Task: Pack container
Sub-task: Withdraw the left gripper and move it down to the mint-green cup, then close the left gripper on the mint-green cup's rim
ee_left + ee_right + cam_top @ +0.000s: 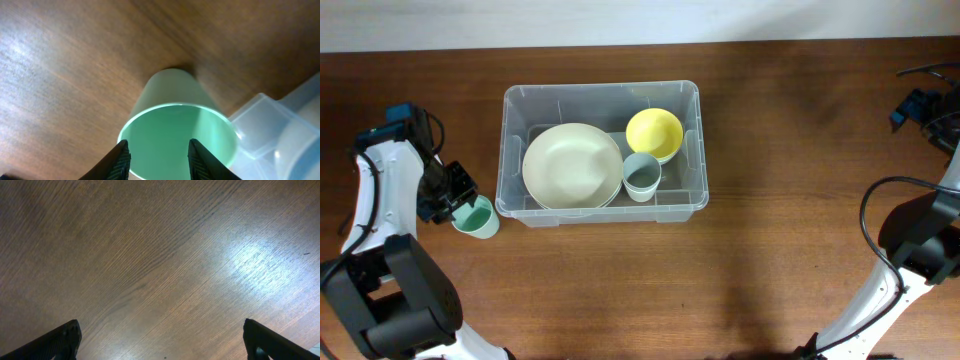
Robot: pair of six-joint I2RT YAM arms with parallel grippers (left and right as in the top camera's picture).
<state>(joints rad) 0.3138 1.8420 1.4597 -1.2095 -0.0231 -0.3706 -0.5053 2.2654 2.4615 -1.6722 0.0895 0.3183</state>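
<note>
Left gripper [160,161] is sitting about half open at the green cup [175,125]. One finger [122,160] is lying against the outside of the rim and the other is hanging over the cup's mouth. Can't tell if either is touching it. The green cup is standing upright on the bench [790,150] toward its left edge, just beside the container's front-left corner.

Right gripper [172,347] is hanging spread wide over bare wood near the bench's right edge, holding nothing.

The container [600,89] is sitting mid-bench, slightly toward the left and back edges. It is carrying a cream plate [572,165] on its left side, a yellow bowl [654,132] at back right, and a grey-blue cup [642,177] just in front of the bowl, touching the plate's edge.
</note>
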